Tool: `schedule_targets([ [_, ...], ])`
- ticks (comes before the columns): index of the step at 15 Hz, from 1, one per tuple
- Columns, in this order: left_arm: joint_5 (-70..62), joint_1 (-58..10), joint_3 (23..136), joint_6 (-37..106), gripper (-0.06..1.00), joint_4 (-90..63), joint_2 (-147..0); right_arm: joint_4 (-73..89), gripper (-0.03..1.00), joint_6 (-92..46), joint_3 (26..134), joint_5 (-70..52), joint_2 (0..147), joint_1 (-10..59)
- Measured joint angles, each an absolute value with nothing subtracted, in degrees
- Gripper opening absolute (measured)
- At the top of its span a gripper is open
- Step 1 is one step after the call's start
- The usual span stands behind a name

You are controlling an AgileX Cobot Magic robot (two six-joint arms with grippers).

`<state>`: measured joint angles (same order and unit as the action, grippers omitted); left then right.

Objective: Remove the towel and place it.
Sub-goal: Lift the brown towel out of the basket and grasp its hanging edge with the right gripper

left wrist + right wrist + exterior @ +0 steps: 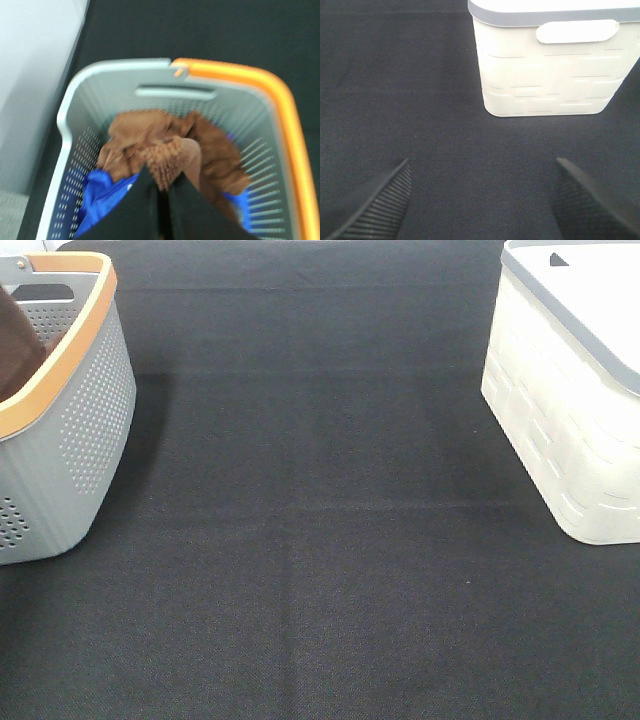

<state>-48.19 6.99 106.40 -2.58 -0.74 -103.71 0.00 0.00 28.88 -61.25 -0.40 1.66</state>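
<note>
Black tabletop [320, 540]; left gripper [160, 181] pinches towel [167, 150] in basket [75, 100].

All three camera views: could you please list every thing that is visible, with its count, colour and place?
grey perforated plastic basket with orange rim: one, grey and orange, left edge of the table.
reddish-brown microfibre towel: bunched brown cloth, one piece or more cannot be told, inside the grey basket.
blue fabric: count unclear, blue, under the brown cloth.
cream plastic bin with grey-edged top: one, cream and grey, right edge of the table.
black cloth table cover: one, black, under both containers.
left gripper: one, black, shut on a fold of the towel, above the grey basket.
right gripper: one, black, open, over bare cover near the cream bin.
</note>
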Motion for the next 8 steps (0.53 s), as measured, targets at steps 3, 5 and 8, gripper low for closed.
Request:
schedule_targets([
  [3,-44.5,7.0,106.4,0.0,0.00,-6.8,-96.4,0.0,0.72,0.0,28.9,-61.2,-0.4,1.7],
  [5,-40.9,7.0,106.4,1.3,0.00,-12.9,-93.2,0.0,0.72,0.0,28.9,-61.2,-0.4,1.7],
  [8,-37.7,7.0,106.4,5.5,0.00,-21.5,-91.4,0.0,0.72,0.0,28.9,-61.2,-0.4,1.7],
])
